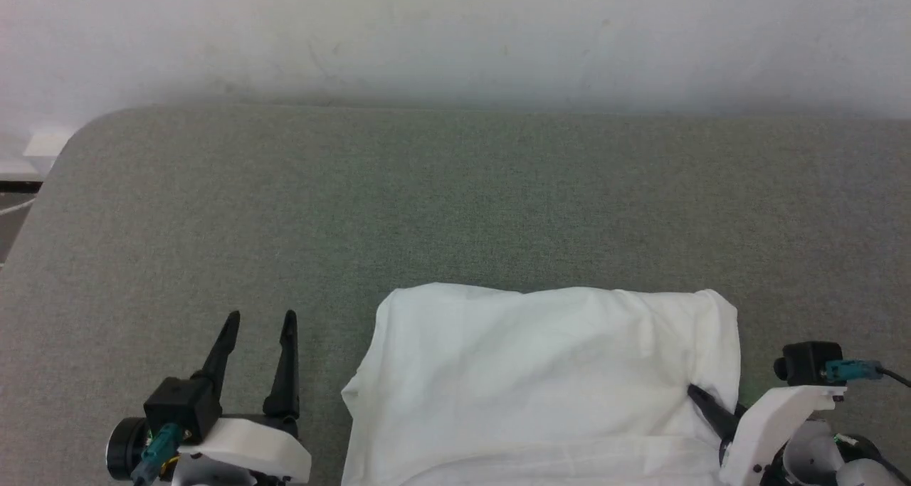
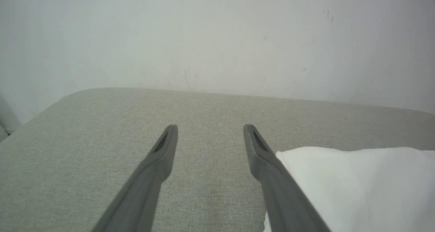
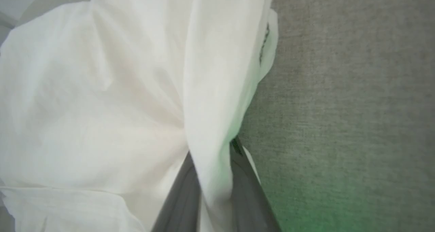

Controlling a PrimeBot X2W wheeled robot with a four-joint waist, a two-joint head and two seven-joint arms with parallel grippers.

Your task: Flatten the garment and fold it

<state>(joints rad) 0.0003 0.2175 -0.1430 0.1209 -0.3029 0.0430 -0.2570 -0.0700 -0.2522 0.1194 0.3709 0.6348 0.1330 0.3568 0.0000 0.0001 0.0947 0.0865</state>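
The garment (image 1: 541,379) is seen lying on the grey fabric-covered surface (image 1: 455,201), toward 5 o'clock in the head view. It is gathered into a roughly rectangular, doubled-over shape whose far edge is rounded like a fold, and its near part is cut off by the bottom of that view. The right gripper (image 3: 211,148) is narrowed onto a ridge of white cloth at the garment's right edge, at about 4 o'clock, with the fabric pinched between the two dark fingers (image 3: 183,194). This hold is judged to be taken so that the side can be lifted or drawn across for a further fold or a smoothing pull. Creases are seen radiating from the pinch, and a short run of dark stitching (image 3: 265,41) is exposed along the edge beyond it. The left gripper (image 1: 260,315) is held spread wide and empty at 7 o'clock, near the garment's left edge but apart from it, its fingers pointed toward 12 o'clock. It is judged to be kept there in readiness for the opposite side. Bare surface is offered from 9 through 12 to 3 o'clock for spreading, and nothing is seen in the way short of the pale wall (image 1: 455,38) behind the far edge at 12 o'clock
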